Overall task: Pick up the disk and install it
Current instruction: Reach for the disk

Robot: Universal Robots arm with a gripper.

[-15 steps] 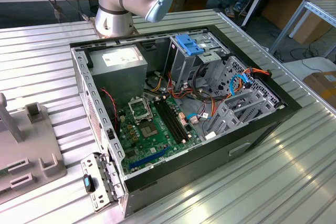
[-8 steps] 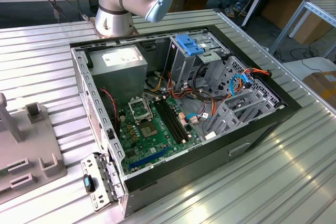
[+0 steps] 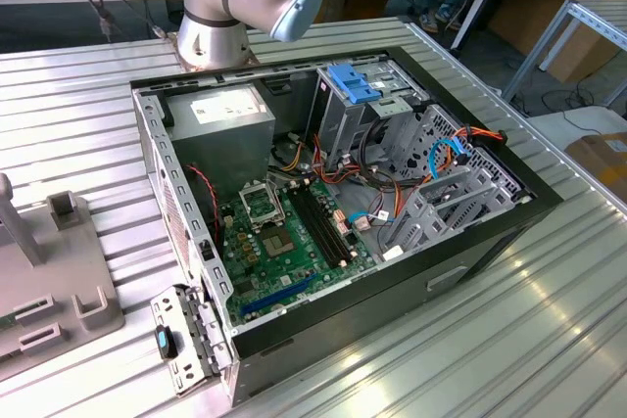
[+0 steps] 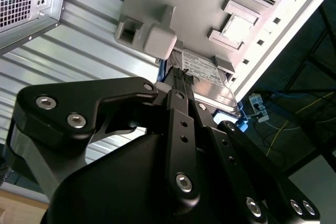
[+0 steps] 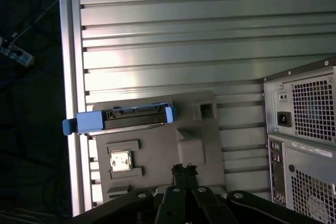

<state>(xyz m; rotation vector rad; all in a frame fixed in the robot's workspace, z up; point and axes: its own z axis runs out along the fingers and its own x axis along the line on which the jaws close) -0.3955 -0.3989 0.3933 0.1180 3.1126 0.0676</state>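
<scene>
The disk [image 5: 123,119] stands on its long edge on a grey fixture plate [image 5: 199,140], near the table's edge, with bright blue rails at both ends. In the second wrist view its white label [image 4: 202,69] shows past the black fingers. My gripper [image 5: 184,170] hangs over the plate, a short way from the disk and not touching it. Its fingertips are pressed together with nothing between them; in the second wrist view the gripper [image 4: 182,76] lines up in front of the disk. The open computer case [image 3: 333,193] lies on the table with its metal drive cage [image 3: 431,173] exposed.
A blue plastic bracket [image 3: 353,80] sits on the drive cage, and a grey power supply box [image 3: 220,110] fills the case's far corner. The case's rear panel [image 5: 302,140] stands close to the fixture plate [image 3: 49,281]. The ribbed metal table [image 5: 173,40] ends at an edge [image 5: 68,77] beside the disk.
</scene>
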